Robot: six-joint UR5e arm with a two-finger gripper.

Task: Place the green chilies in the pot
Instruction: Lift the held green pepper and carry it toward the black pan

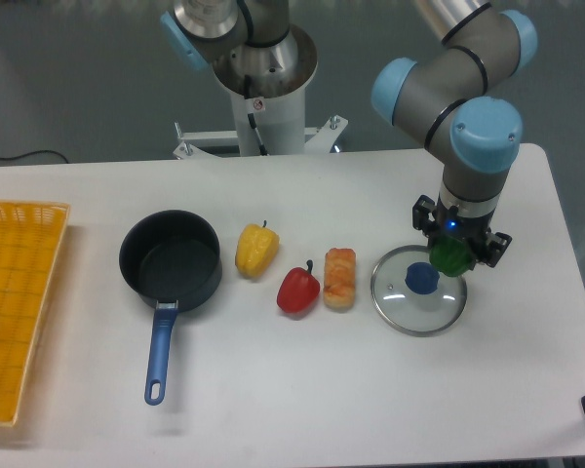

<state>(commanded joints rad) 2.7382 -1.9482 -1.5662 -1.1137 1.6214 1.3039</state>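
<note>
The green chilies [454,258], a glossy green pepper toy, sit between the fingers of my gripper [455,255] at the right of the table, just above the right edge of the glass lid. The gripper is shut on it; most of the toy is hidden by the gripper body. The pot [171,255], a dark saucepan with a long blue handle [160,352], stands empty at the left centre, far to the left of the gripper.
A glass lid with a blue knob [420,279] lies below the gripper. A yellow pepper [256,250], a red pepper [297,290] and an orange food piece [339,279] lie between pot and lid. A yellow basket [15,302] is at the far left.
</note>
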